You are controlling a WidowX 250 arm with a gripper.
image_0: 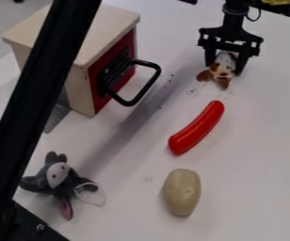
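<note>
At the upper right, the black gripper [224,61] hangs low over the white table, its two fingers on either side of a small brown-and-white plush toy [223,67]. The toy's brown ends rest at the tabletop, and its upper part lies between the fingers. Below it on the table is a red sausage-shaped toy [197,128], lying diagonally. Further down sits a beige potato-like object [181,192]. A grey plush animal [58,180] with a pale face and a loop of white string lies at the lower left.
A wooden box [78,47] with a red front and a black handle [149,87] stands at the upper left, the handle jutting towards the middle. A thick black bar [37,103] crosses the left side in the foreground. Small dark specks dot the tabletop near the handle and plush toy.
</note>
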